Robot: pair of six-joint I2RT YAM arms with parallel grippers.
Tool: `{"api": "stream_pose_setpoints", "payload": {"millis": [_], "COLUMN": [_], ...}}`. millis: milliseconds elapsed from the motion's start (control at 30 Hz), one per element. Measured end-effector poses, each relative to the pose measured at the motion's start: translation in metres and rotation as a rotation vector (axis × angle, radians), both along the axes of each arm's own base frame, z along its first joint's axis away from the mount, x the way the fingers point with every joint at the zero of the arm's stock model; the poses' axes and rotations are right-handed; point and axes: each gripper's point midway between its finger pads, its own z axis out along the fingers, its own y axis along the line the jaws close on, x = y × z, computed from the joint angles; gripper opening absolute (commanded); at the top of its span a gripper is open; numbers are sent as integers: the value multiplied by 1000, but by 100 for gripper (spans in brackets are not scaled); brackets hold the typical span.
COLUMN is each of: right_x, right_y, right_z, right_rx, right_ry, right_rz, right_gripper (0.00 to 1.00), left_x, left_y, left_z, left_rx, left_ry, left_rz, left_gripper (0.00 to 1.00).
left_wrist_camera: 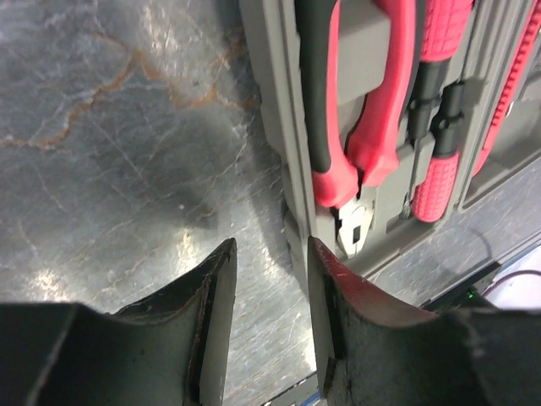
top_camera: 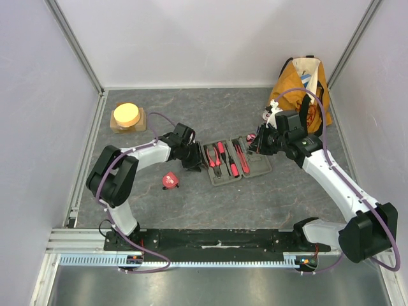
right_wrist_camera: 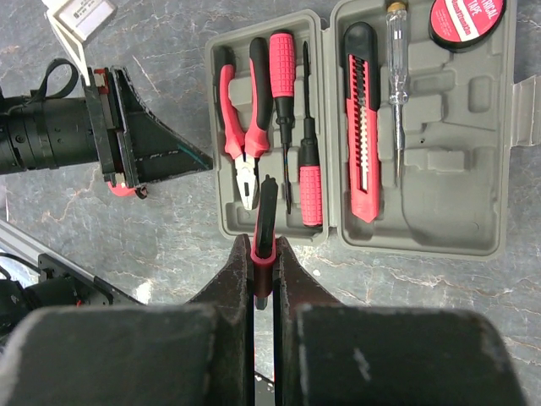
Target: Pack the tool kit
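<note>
The grey tool kit case [top_camera: 254, 167] lies open at mid-table with pliers [right_wrist_camera: 241, 127], screwdrivers [right_wrist_camera: 309, 182] and a red cutter [right_wrist_camera: 363, 127] seated in its slots. A round red tape measure [top_camera: 170, 180] rests on the table left of the case. My right gripper [right_wrist_camera: 265, 254] hovers over the case's near edge [right_wrist_camera: 363, 233], shut on a small black-and-red tool [right_wrist_camera: 267, 211] that points at the case. My left gripper [left_wrist_camera: 270, 254] sits low by the case's left edge [left_wrist_camera: 292, 220]. Its jaws are apart with only bare table between them.
An orange tote bag [top_camera: 303, 86] stands at the back right, behind the right arm. A yellow disc on a wooden block [top_camera: 127, 116] sits at the back left. A roll of black tape [right_wrist_camera: 465, 17] lies in the case's lid half. Grey walls enclose the table.
</note>
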Motion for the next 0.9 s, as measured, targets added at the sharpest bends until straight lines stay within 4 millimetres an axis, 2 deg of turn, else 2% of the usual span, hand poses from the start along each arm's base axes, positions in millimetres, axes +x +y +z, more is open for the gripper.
{"api": "stream_pose_setpoints", "payload": {"millis": [200,400,667,800,900], "right_x": [-1,-4,-2,-1,-1], "right_y": [0,-2,-3,-3,0], "right_z": [-7,-19,-30,-41,-55], "right_rx": [-6,-21,-37,-51,-58], "right_ry": [18,45,73,96,130], "right_rz": [0,4,3,13,37], "right_gripper": [0,0,0,0,0], "left_x": [19,35,39,43,50], "left_y": [-7,-10,-10,0,18], "left_z": [2,-3,-2,-3,-3], "left_rx": [-7,22,49,63,86], "left_ry": [-33,-37,-21,-15,-21], "left_rz": [42,67,70,79,76], "left_gripper": [45,28,15,14,12]}}
